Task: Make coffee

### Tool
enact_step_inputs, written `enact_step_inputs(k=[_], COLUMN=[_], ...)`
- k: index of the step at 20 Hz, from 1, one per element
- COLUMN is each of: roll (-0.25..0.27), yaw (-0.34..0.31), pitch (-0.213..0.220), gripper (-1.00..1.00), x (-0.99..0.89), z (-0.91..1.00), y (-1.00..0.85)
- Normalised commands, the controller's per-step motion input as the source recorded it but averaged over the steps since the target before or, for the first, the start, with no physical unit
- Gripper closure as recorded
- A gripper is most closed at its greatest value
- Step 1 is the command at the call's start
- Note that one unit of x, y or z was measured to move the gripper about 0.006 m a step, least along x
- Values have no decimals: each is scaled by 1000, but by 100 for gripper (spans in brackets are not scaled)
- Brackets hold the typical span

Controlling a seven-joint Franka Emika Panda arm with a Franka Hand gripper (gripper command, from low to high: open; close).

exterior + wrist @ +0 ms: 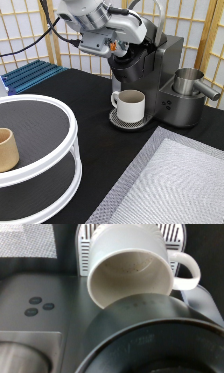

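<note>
The dark grey coffee machine stands at the back of the black table. A white handled mug sits upright on its round drip tray under the brew head. My gripper is low over the top of the brew head, on the side toward the exterior view's left. The wrist view looks straight down past the rounded dark brew head into the empty mug. The coffee is hidden in both views.
A steel pitcher sits on the machine toward the exterior view's right. A white two-tier round shelf at the left carries a tan handleless cup. A grey mat lies at the bottom right, and a blue rack at the far left.
</note>
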Motion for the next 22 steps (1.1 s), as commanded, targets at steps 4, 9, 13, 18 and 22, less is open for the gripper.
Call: enact_step_inputs(k=[4, 9, 13, 18, 22], roll=[0, -2, 1, 0, -19], yaw=[19, 22, 8, 0, -6], pitch=[31, 59, 57, 59, 43], gripper=[100, 100, 100, 100, 100], x=[194, 404, 387, 369, 314], z=[-23, 67, 11, 0, 0], y=[275, 337, -112, -133, -81])
